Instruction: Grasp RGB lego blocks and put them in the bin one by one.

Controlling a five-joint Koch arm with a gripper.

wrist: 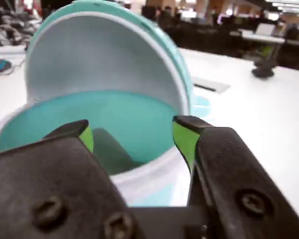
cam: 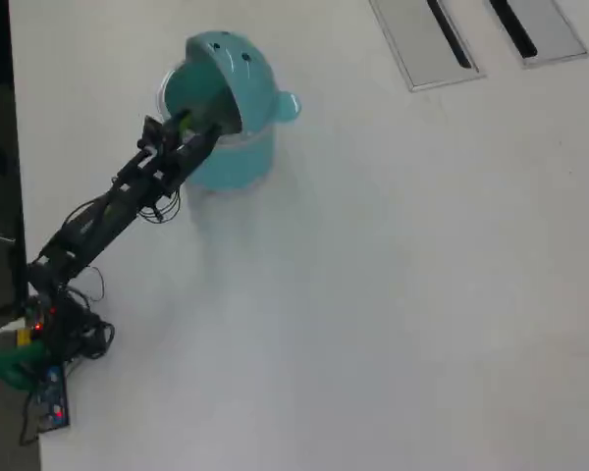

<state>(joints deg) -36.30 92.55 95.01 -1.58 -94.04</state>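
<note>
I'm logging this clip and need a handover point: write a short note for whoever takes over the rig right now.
Tool: open, nothing between its green-tipped fingers, held over the mouth of the bin.
Bin: on the white table, hooded lid tipped back, opening facing the arm.
Blocks: none show on the table in the overhead view. The part of the bin's inside that the wrist view shows is bare; the rest is hidden by the tool.
Done: cannot confirm from here; possibly all blocks are already dropped in.
Left: look into the bin, count the blocks, then pull the arm back.
</note>
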